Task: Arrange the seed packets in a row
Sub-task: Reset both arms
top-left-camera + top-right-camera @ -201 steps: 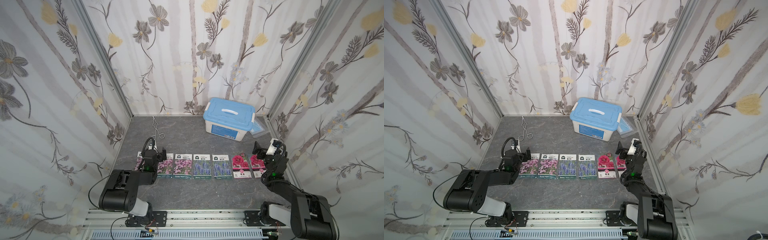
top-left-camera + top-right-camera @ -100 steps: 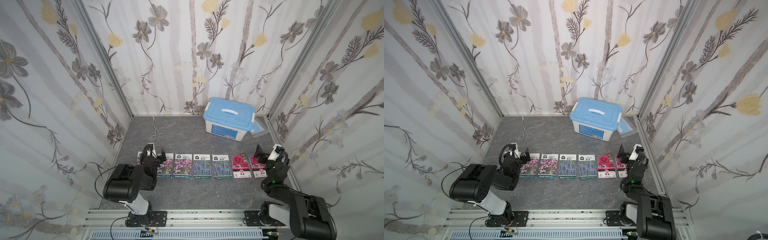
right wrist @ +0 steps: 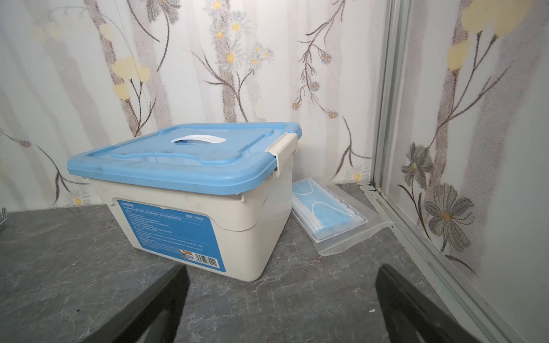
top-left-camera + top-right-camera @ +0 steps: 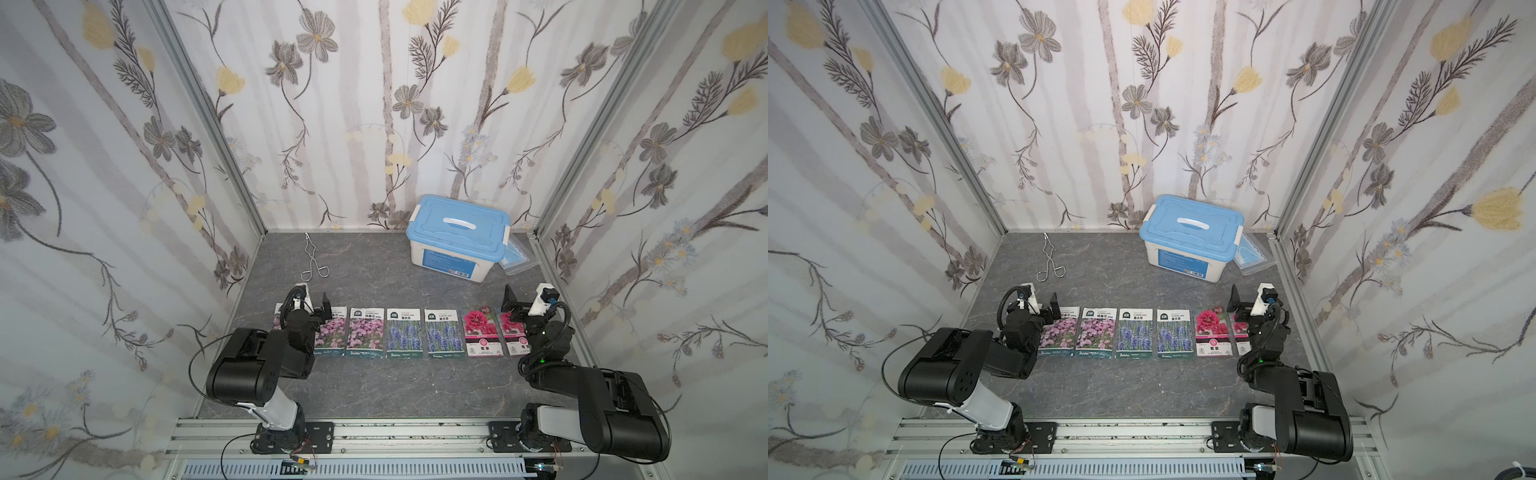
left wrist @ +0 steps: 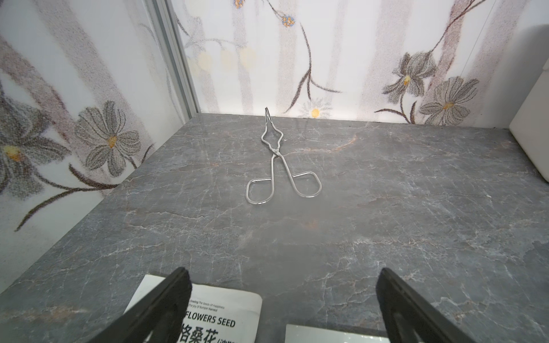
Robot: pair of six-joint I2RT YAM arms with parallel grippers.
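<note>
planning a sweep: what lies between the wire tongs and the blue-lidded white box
Only bare grey tabletop, from silver wire tongs to blue-lidded white plastic box, in both top views.

The left arm [image 4: 249, 370] sits folded low, elbow back by its base, forearm reaching forward and the wrist about level. The left tool [image 4: 309, 305] points forward, jaws spread wide and gripping nothing; its black fingers [image 5: 166, 303] stand far apart in the wrist view. The right arm [image 4: 598, 399] mirrors that pose. The right tool [image 4: 524, 307] is likewise spread wide and unloaded, its fingers [image 3: 407, 308] well separated.
</note>
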